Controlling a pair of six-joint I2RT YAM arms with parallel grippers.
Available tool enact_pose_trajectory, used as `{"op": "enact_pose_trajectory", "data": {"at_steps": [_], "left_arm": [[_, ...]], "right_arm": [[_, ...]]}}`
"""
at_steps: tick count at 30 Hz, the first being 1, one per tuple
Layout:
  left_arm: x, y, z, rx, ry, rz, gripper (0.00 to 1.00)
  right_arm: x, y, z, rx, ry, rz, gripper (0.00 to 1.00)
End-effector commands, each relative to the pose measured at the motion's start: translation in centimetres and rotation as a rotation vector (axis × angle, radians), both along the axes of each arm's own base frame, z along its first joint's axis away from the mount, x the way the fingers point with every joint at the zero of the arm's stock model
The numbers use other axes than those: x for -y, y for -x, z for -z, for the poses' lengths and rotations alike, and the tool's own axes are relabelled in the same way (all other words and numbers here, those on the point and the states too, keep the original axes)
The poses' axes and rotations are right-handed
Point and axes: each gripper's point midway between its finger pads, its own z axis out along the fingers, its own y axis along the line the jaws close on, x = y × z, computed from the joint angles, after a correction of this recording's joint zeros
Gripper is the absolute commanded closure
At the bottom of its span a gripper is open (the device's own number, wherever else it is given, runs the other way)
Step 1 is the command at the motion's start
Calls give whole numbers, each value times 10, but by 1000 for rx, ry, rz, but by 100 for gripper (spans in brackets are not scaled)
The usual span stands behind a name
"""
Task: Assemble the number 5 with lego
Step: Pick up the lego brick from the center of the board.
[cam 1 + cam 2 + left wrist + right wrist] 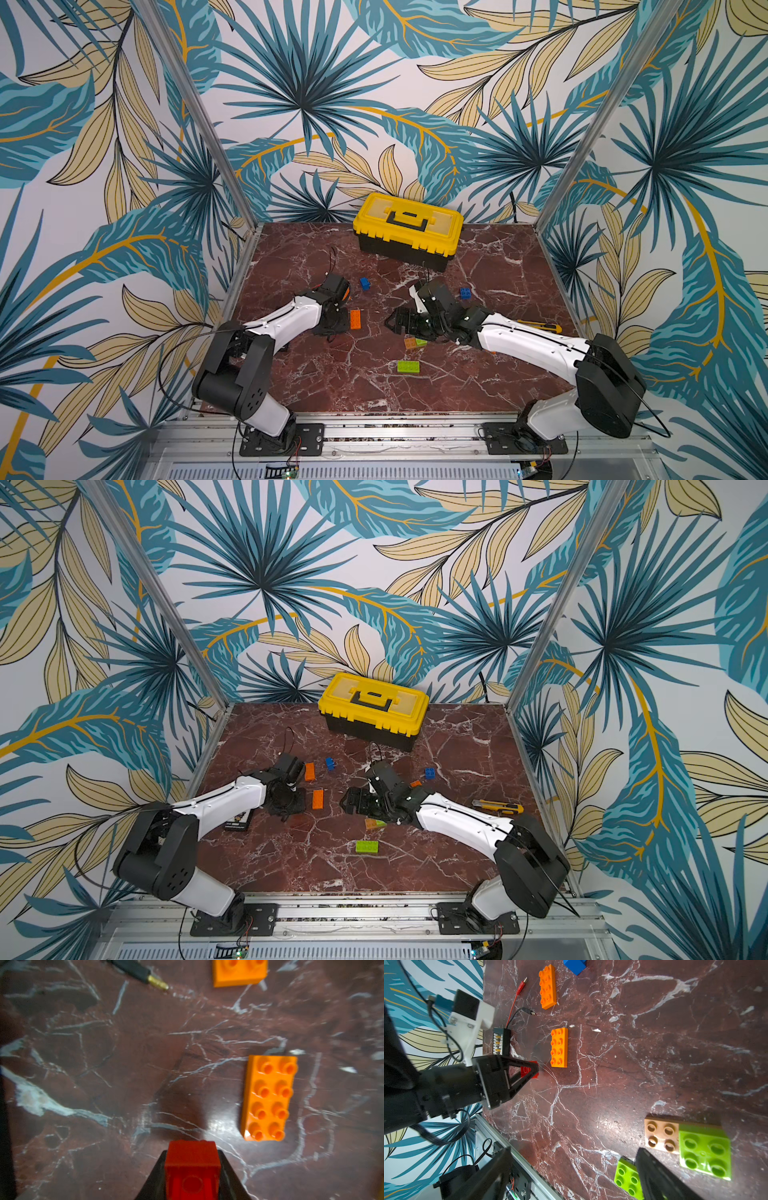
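Observation:
My left gripper [192, 1159] is shut on a small red brick [192, 1167], its hollow underside facing the wrist camera, low over the marble table. The same grip shows in the right wrist view, on the red brick [527, 1070]. An orange oblong brick [269, 1097] lies just beside it, also seen in a top view [318, 799], and a second orange brick [309, 771] lies farther back. My right gripper [571, 1167] stands open and empty over the table's middle [399, 322]. A tan brick [661, 1136] touches a lime green brick [705, 1151]. Another lime green brick [408, 366] lies nearer the front.
Two blue bricks [365, 283] [465, 293] lie toward the back. A yellow-and-black toolbox [407, 228] stands at the far edge. A utility knife [498, 807] lies at the right. A black device with red and black leads [501, 1042] sits by the left arm.

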Motion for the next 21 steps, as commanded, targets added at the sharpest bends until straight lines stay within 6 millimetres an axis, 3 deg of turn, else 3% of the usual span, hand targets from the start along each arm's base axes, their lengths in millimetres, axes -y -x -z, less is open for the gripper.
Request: {"op": "enact_pose_trajectory", "data": {"at_steps": [1, 6, 11, 16, 21], "left_arm": [[34, -9, -51, 135, 264, -11, 73], [88, -10, -112, 236, 697, 26, 73], [125, -7, -148, 191, 1060, 57, 73], [141, -4, -169, 152, 1203, 92, 73], [150, 5, -181, 123, 1258, 128, 73]], "right_arm": [[22, -4, -4, 61, 44, 67, 3], [46, -14, -18, 162, 75, 100, 1], [58, -21, -47, 373, 41, 70, 1], [61, -26, -70, 583, 47, -61, 1], [38, -15, -92, 784, -47, -296, 13]]}}
